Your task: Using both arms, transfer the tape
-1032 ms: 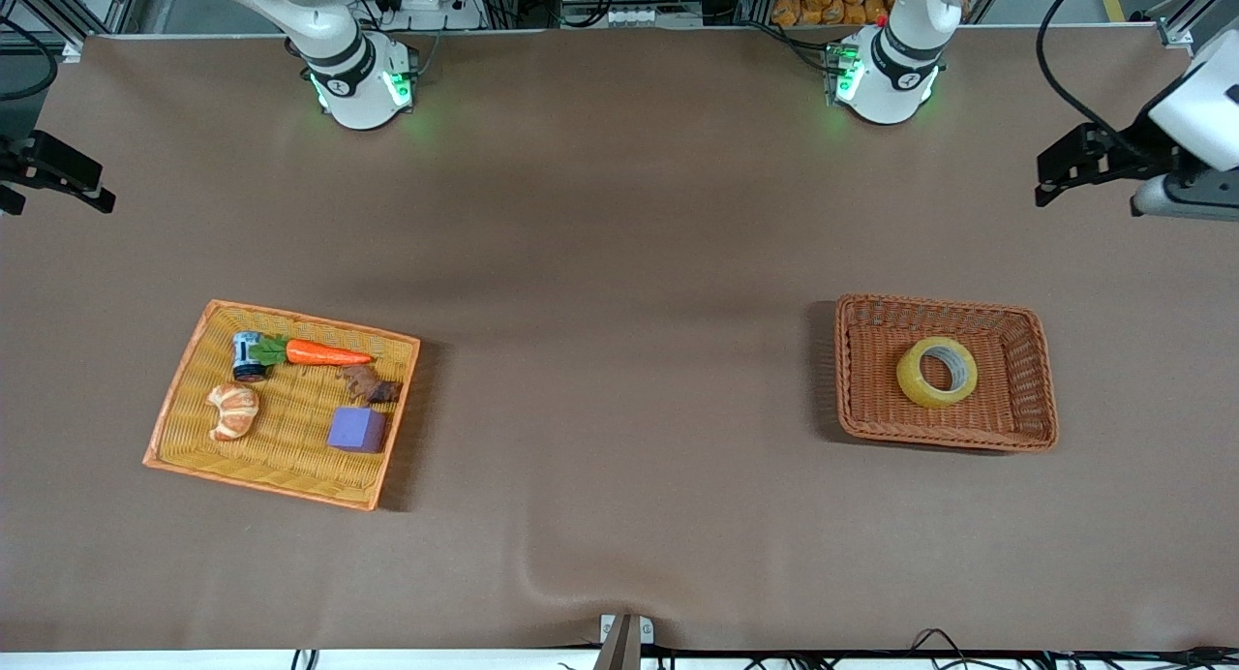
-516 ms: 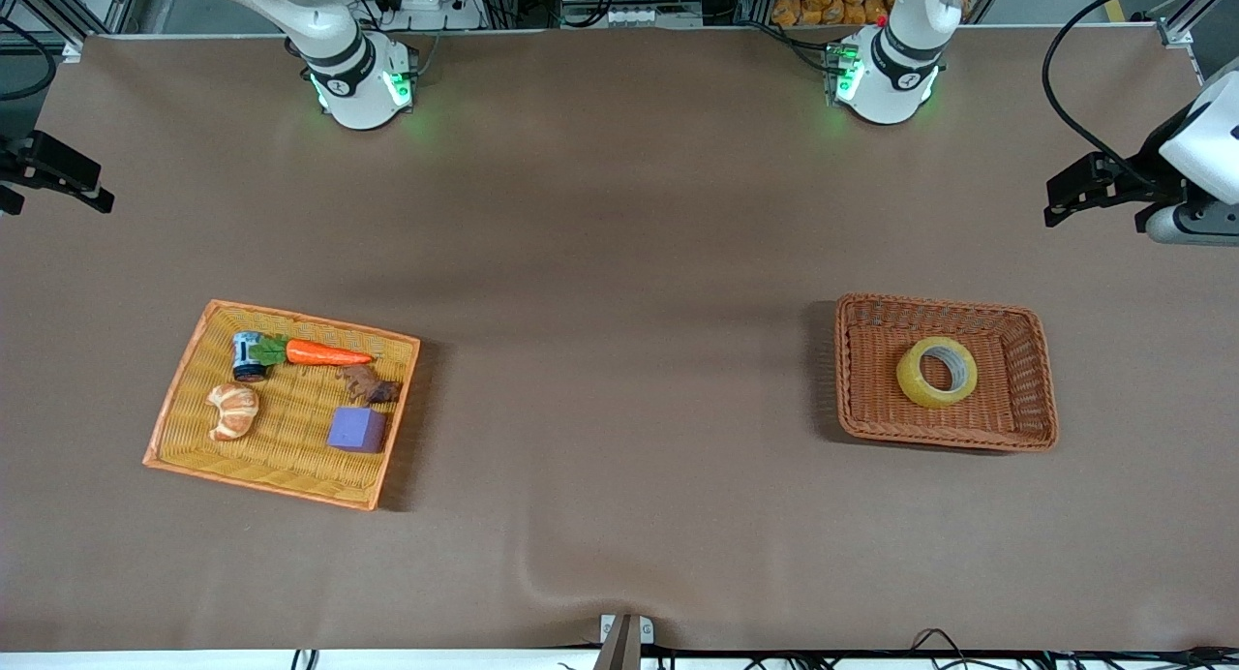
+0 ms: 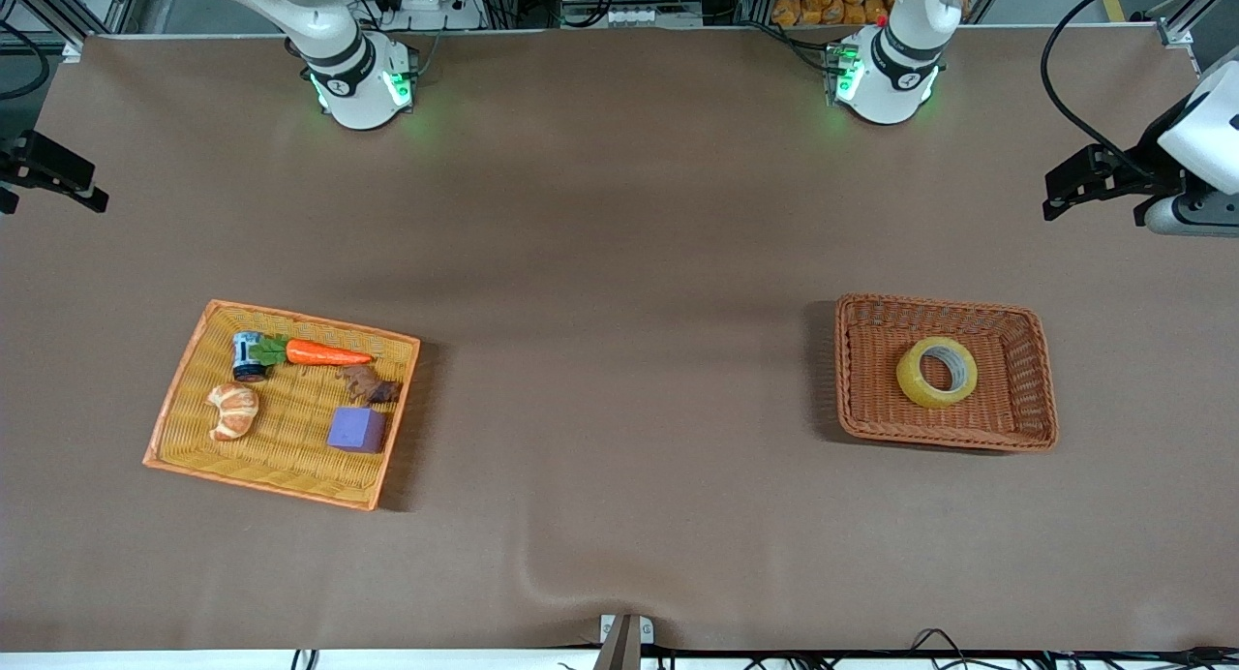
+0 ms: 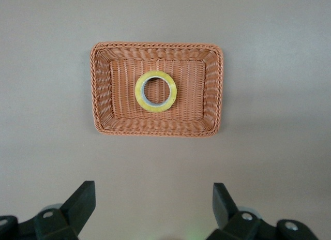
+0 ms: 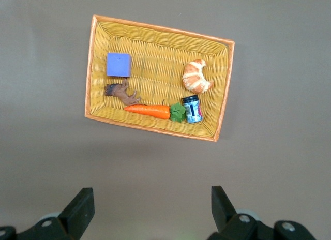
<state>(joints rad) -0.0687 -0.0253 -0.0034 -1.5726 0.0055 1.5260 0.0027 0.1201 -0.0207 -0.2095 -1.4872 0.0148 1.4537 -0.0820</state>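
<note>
Tape [image 3: 936,372], a yellow roll, lies flat in the brown wicker basket [image 3: 1038,360] toward the left arm's end of the table; the left gripper [image 4: 154,211] hangs high with fingers spread wide and nothing between them, over that end of the table; the right gripper [image 5: 150,209], likewise spread and bare, waits high at the other end. The scene fits a roll awaiting pickup or one just delivered. The yellow tray [image 3: 189,355] holds a carrot [image 3: 326,353], croissant [image 3: 233,410], can [image 3: 247,355], purple block [image 3: 356,429] and brown figure [image 3: 370,386].
</note>
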